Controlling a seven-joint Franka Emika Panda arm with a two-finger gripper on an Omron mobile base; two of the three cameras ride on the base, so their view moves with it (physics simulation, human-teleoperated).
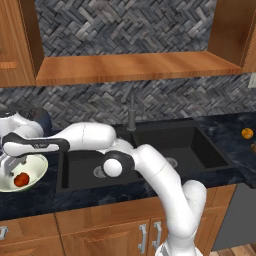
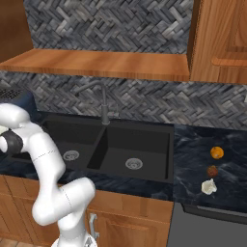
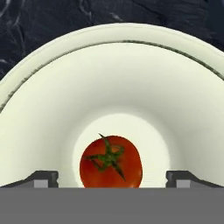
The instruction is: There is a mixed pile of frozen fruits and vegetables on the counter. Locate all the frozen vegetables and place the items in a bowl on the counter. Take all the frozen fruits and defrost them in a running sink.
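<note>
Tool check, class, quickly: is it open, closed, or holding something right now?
Tool: open, holding nothing; the tomato lies in the bowl.

No text, label, brand, number or sign readable anywhere: none on the bowl [image 3: 52, 87], the tomato [image 3: 111, 162], the counter [image 2: 207, 144], the sink [image 2: 120, 144], the faucet [image 2: 104, 108] or the wooden cabinets [image 1: 100, 235]. Plain rendered surfaces throughout, with stone and wood patterns alone.

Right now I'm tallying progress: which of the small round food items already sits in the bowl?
The red tomato with the green stem, resting in the cream-white bowl left of the sink. The bright orange ball, dark reddish ball and pale lumpy bulb lie on the right-hand counter.
</note>
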